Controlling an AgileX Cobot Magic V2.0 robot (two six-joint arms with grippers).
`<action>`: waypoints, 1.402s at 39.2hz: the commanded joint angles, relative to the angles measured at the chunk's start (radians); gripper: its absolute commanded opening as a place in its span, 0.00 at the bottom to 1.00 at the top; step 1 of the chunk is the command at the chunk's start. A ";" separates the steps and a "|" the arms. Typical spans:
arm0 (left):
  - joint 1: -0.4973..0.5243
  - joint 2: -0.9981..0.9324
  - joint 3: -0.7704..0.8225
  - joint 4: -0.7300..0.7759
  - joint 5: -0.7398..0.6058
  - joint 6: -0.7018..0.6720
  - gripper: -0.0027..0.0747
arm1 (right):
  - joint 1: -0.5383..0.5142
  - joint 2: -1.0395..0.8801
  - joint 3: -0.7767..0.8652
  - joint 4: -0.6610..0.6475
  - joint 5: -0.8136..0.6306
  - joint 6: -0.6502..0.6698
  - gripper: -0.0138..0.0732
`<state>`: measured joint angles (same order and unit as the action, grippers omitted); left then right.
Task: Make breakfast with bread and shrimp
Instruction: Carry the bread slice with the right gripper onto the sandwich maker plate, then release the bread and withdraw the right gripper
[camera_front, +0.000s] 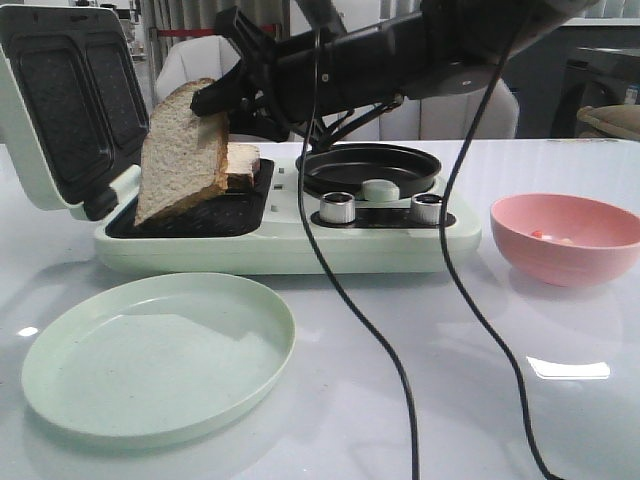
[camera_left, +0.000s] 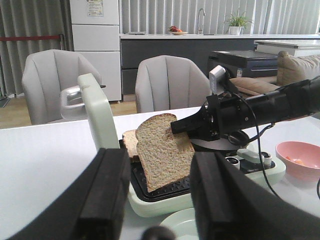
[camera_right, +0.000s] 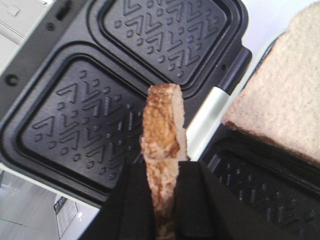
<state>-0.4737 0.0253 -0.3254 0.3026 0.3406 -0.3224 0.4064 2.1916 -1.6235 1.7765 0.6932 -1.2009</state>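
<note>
Bread slice (camera_front: 185, 150), pinched at its top crust by the right gripper (camera_front: 222, 98), looks light, soft and tearable; left gripper (camera_left: 160, 200) hangs agape.

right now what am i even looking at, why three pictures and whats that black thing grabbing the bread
It is a two-armed robot at a white table. One picture looks forward over the table; the other two come from cameras on each wrist. The black thing is the right hand, shut on a slice of bread that is tilted over the open sandwich maker. A second slice is behind it at the maker. The left hand is open and holds nothing. In front lies a pale green plate; a pink bowl holds small orange shrimp.
</note>
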 joint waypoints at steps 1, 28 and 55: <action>-0.010 0.010 -0.024 0.004 -0.081 -0.010 0.50 | 0.006 -0.039 -0.051 0.086 0.057 -0.012 0.39; -0.010 0.010 -0.024 0.004 -0.081 -0.010 0.50 | 0.007 -0.016 -0.063 -0.057 -0.012 -0.012 0.77; -0.010 0.010 -0.024 0.004 -0.081 -0.010 0.50 | 0.007 -0.243 -0.140 -1.078 -0.130 0.656 0.80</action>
<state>-0.4737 0.0253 -0.3254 0.3026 0.3406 -0.3224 0.4141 2.0611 -1.7191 0.8356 0.5537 -0.6501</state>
